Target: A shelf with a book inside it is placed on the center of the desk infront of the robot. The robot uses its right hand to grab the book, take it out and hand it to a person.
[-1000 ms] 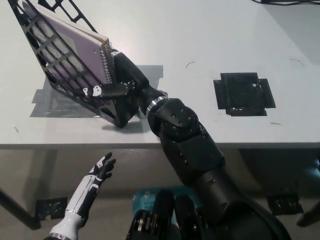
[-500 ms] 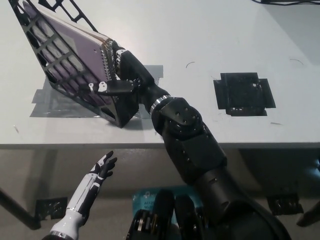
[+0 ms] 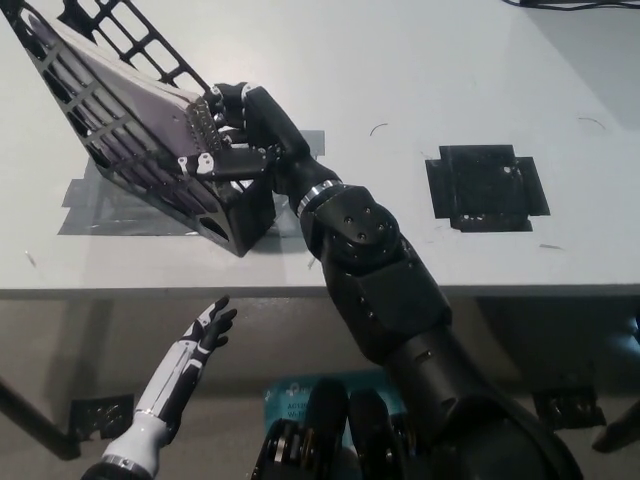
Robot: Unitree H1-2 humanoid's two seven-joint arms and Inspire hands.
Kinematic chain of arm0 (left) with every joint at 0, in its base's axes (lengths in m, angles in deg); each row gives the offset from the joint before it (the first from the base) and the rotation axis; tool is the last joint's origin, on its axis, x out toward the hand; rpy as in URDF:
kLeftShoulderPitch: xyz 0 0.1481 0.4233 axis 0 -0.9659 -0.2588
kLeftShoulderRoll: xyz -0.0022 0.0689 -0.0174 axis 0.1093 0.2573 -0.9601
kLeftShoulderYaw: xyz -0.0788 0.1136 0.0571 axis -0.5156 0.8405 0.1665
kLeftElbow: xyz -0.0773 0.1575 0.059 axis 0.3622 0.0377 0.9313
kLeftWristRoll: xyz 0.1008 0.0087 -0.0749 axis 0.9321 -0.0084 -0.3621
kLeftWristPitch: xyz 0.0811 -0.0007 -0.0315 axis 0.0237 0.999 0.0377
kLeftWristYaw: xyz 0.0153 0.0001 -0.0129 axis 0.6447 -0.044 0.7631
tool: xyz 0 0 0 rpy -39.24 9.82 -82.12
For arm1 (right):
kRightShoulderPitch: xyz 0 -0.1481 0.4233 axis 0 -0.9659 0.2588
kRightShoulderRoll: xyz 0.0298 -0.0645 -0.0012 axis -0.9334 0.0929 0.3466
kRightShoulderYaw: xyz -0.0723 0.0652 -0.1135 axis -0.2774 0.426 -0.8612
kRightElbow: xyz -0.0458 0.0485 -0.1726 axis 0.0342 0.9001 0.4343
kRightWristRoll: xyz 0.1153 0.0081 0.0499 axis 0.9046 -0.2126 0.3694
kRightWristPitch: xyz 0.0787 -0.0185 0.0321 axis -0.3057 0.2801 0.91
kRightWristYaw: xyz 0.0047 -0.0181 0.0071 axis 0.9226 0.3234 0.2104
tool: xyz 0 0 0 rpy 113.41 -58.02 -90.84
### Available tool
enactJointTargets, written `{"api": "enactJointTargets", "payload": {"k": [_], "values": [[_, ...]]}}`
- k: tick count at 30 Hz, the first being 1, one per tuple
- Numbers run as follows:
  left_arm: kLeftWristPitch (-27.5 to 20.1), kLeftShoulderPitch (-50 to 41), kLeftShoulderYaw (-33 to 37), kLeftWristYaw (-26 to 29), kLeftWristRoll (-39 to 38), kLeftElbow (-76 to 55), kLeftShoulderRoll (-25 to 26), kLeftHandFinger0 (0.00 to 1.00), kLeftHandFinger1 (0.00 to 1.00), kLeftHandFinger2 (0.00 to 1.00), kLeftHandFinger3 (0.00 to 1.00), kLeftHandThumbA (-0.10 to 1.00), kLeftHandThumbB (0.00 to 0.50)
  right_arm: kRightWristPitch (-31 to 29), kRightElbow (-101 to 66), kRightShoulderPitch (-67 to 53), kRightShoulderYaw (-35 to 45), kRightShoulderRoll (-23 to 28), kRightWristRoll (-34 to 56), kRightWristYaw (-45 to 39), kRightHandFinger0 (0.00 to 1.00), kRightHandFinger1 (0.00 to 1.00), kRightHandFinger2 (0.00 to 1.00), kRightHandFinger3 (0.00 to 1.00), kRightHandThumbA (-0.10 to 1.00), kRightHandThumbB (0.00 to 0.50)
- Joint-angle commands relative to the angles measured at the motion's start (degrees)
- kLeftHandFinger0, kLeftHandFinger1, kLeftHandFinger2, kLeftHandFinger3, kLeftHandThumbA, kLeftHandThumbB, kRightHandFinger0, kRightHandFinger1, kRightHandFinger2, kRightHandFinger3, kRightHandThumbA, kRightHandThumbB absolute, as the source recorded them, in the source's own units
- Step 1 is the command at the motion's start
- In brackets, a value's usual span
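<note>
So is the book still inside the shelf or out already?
Inside. The book sits between the black shelf's walls, with the right hand closed on its spiral edge.

We have a single view, from the camera on our head, looking steeply down over the near edge of the desk (image 3: 400, 60). The desk fills the upper half of the picture, its front edge running level across the middle; below it we see floor. The shelf (image 3: 130, 130) sits at upper left, cut by the frame's corner. Our right arm (image 3: 380, 270) rises close from bottom right. No second view shares the scene.
</note>
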Motion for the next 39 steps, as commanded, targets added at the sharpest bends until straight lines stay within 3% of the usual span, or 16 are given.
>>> {"api": "enactJointTargets", "payload": {"k": [1, 9, 12, 15, 19, 22, 24, 26, 29, 31, 39], "values": [[-0.22, 1.18, -0.03, -1.06, 0.07, -0.91, 0.76, 1.0, 1.0, 1.0, 1.0, 1.0, 0.341, 0.33, -1.83, 3.35, -0.24, -0.71, -1.9, 2.46, 0.01, 0.18, 0.39, 0.35, 1.0, 0.125], [-0.2, 1.8, 0.32, -1.36, 0.29, -0.49, 0.89, 1.0, 1.0, 1.0, 1.0, 1.0, 0.348, -0.42, -2.25, 2.69, 0.67, -0.4, -0.73, 1.68, 0.0, 0.18, 0.39, 0.35, 1.0, 0.119], [-0.11, 1.88, 0.39, -1.43, 0.41, -0.42, 0.86, 1.0, 1.0, 1.0, 1.0, 1.0, 0.346, -0.93, -2.41, 2.72, 1.27, -0.76, -0.19, 2.05, 0.0, 0.13, 0.32, 0.29, 1.0, 0.116], [0.51, 2.03, 0.49, -1.6, 0.69, -0.79, 0.89, 1.0, 1.0, 1.0, 1.0, 1.0, 0.346, -0.15, -3.23, 3.0, 1.82, -1.0, -0.04, 2.9, 0.0, 0.01, 0.18, 0.17, 1.0, 0.129], [-0.03, 2.14, 0.49, -1.74, 0.57, -0.54, 0.88, 1.0, 1.0, 1.0, 1.0, 1.0, 0.351, 0.99, -4.69, 3.47, 4.99, -2.25, 4.37, 2.18, 0.0, 0.0, 0.14, 0.12, 1.0, 0.083], [-0.93, 2.2, 0.64, -1.64, 1.21, -0.09, 1.02, 1.0, 1.0, 1.0, 1.0, 1.0, 0.338, 2.35, -5.65, 4.27, 7.16, -3.0, 6.5, 2.2, 0.0, 0.0, 0.07, 0.01, 1.0, 0.052], [-0.84, 2.14, 0.52, -1.84, 0.88, 0.0, 0.95, 1.0, 1.0, 1.0, 1.0, 1.0, 0.337, 3.13, -6.02, 4.76, 8.49, -3.45, 7.78, 2.37, 0.0, 0.0, 0.07, 0.0, 0.96, 0.006], [-0.57, 2.1, 0.43, -2.09, 0.44, 0.05, 0.83, 1.0, 1.0, 1.0, 1.0, 1.0, 0.331, 4.15, -6.55, 5.48, 10.55, -4.15, 9.36, 3.24, 0.0, 0.0, 0.08, 0.0, 0.84, 0.0], [-0.92, 2.07, 0.49, -2.03, 0.56, 0.25, 0.77, 1.0, 1.0, 1.0, 1.0, 1.0, 0.316, 4.68, -7.01, 6.32, 12.72, -4.8, 11.16, 3.8, 0.0, 0.0, 0.0, 0.0, 0.76, 0.0], [-0.51, 2.07, 0.62, -2.06, 0.86, -0.15, 0.85, 1.0, 1.0, 1.0, 1.0, 1.0, 0.293, 5.67, -7.91, 7.46, 14.4, -5.18, 12.43, 4.97, 0.0, 0.0, 0.0, 0.0, 0.76, 0.0], [-0.76, 2.4, 0.94, -1.95, 1.61, 0.1, 0.99, 1.0, 1.0, 1.0, 1.0, 1.0, 0.295, 8.36, -11.11, 9.69, 19.32, -6.36, 16.12, 8.3, 0.0, 0.0, 0.0, 0.0, 0.79, 0.0]]}}
